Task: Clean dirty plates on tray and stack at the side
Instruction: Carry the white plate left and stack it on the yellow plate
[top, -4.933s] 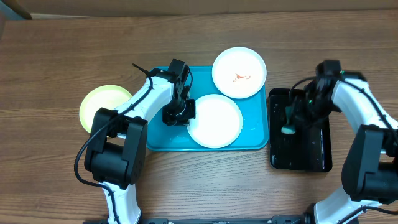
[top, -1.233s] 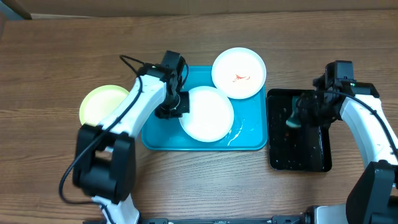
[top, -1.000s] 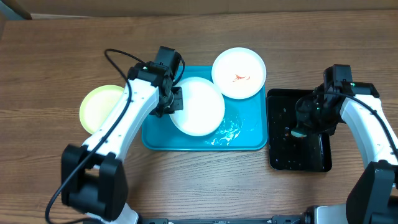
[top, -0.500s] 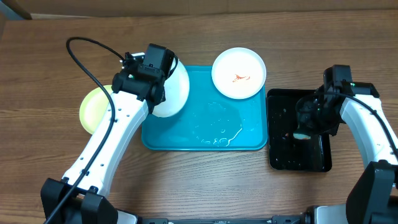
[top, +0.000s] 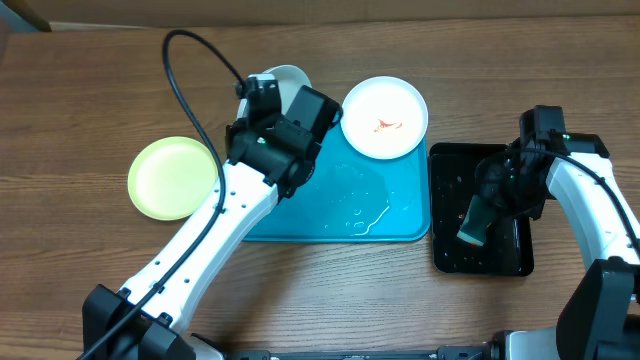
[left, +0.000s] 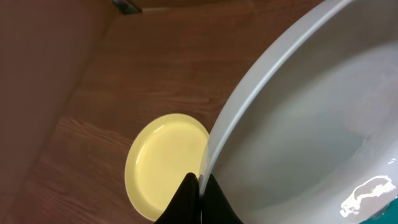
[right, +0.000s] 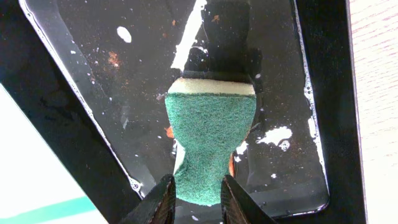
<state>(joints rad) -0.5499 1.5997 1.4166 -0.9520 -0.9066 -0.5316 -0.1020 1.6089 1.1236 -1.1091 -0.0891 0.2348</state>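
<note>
White plate (top: 290, 78), now aloft, mostly hidden

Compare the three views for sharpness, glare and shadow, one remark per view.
Overhead: evenly lit and sharp, with white glints on the wet turquoise tray. Left wrist: the white plate sits so close that its rim is soft, and the yellow-green plate beyond is slightly blurred. Right wrist: the sponge fibres are crisp, while the glossy black tray throws bright reflections.

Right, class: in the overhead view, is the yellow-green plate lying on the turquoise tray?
No, the yellow-green plate rests on the wooden table, to the left of the tray.
</note>
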